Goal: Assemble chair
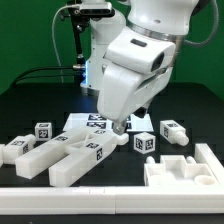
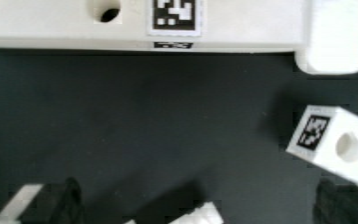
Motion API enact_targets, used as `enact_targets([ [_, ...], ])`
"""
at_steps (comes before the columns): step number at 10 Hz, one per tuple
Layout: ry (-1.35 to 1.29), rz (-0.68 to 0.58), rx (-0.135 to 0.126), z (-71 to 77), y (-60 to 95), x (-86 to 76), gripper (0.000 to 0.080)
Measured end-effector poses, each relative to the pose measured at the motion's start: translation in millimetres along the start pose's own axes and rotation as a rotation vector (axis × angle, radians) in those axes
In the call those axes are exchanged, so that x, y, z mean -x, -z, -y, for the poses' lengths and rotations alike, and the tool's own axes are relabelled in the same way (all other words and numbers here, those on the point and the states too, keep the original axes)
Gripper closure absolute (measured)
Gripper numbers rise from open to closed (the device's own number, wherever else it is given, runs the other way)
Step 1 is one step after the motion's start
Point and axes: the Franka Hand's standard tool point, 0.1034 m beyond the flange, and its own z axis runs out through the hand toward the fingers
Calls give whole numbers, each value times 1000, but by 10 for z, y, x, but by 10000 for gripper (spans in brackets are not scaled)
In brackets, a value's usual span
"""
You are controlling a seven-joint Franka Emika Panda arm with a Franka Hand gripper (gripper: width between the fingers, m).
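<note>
Gripper (image 1: 118, 127) hangs just over the black table (image 1: 30, 100) mid-scene, near edge of the marker board (image 1: 92, 121), jaws spread wide with nothing between them. Chair parts lie loose: big slab (image 1: 72, 157) near side on the exterior view's left, tagged peg (image 1: 172, 128) on the exterior view's right. They look like rigid, light, glossy plastic, so probably slippery; I'd pinch square across two flat parallel faces on a narrow section, clear of the tags. No bin or tray in view; U-shaped white frame (image 1: 185, 172) near-right holds nothing I can see.
</note>
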Motion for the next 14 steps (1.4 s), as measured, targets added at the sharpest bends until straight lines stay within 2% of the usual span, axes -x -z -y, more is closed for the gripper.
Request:
enact_targets([
  [1, -161, -24, -17, -40, 27, 33, 151],
  [3, -426, -75, -19, 67, 12, -50, 151],
  [4, -601, -116, -50, 109, 5, -123, 151],
  [7, -674, -118, -64, 148, 8, -156, 151],
  [9, -664, -104, -67, 435, 59, -253, 151],
  [11, -666, -40, -74, 751, 88, -208, 151],
  [12, -676, -16, -75, 810, 106, -235, 151],
  [14, -656, -32, -72, 762, 93, -236, 151],
])
